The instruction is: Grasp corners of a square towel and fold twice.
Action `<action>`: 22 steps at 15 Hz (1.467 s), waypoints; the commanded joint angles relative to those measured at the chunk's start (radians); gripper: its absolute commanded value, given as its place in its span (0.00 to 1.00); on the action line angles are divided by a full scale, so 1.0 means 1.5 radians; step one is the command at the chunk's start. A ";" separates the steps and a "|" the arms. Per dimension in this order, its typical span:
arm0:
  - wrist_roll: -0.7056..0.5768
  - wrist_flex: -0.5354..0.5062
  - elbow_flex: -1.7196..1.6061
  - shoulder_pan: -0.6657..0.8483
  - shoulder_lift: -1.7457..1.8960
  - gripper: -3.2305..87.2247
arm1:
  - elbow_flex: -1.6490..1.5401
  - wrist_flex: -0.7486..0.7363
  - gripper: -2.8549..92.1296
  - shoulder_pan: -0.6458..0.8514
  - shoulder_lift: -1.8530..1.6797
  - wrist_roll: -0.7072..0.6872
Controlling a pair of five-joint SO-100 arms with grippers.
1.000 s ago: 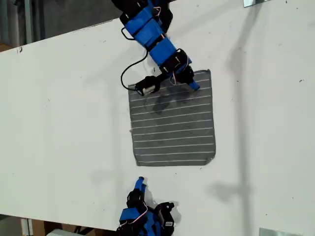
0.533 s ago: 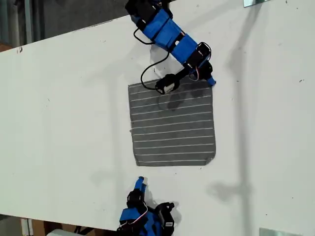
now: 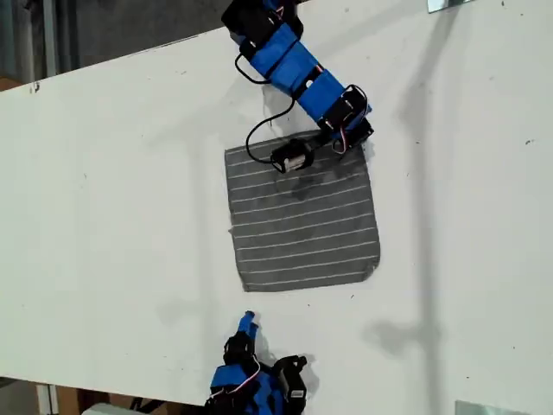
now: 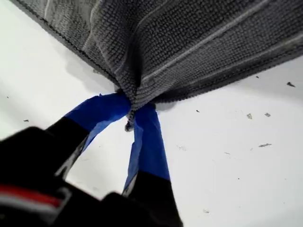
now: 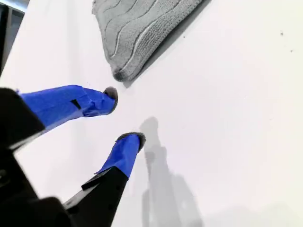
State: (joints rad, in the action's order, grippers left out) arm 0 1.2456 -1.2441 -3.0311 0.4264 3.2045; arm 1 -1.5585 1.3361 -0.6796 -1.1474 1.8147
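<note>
The grey striped towel (image 3: pixel 302 216) lies flat on the white table (image 3: pixel 112 216). In the exterior view, my first gripper (image 3: pixel 363 143) reaches down from the top to the towel's upper right corner. The first wrist view shows this gripper (image 4: pixel 131 111) shut on that corner (image 4: pixel 135 94), with the cloth bunched into folds between the blue fingers. My second gripper (image 3: pixel 248 322) sits at the exterior view's bottom, a short way off the towel's lower edge. The second wrist view shows it (image 5: pixel 124 116) open and holding nothing, close to another corner (image 5: pixel 120 73) without touching it.
A black cable (image 3: pixel 259 138) loops from the first arm over the towel's upper edge. Metal plates sit at the exterior view's top right (image 3: pixel 449 4) and bottom right (image 3: pixel 488 408). The table's edge runs along the exterior view's upper left.
The first arm swung from over the towel to its upper right corner in the exterior view and closed on it. The towel has skewed slightly. The second arm has stayed in place.
</note>
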 commanded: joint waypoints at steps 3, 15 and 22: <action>0.235 -0.011 0.385 -0.286 -0.512 0.17 | 0.000 0.012 0.03 0.025 0.007 -0.022; 0.421 -0.139 1.314 -0.621 -1.441 0.28 | -0.001 -0.003 0.03 -0.005 0.048 -0.005; 0.401 -0.038 1.396 -0.646 -1.549 0.28 | 0.007 0.003 0.03 -0.003 0.046 -0.006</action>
State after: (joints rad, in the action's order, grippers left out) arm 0 1.8623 -1.3284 -0.9925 -0.5292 0.8652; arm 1 -1.5524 1.3376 -0.6780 -1.0937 1.7994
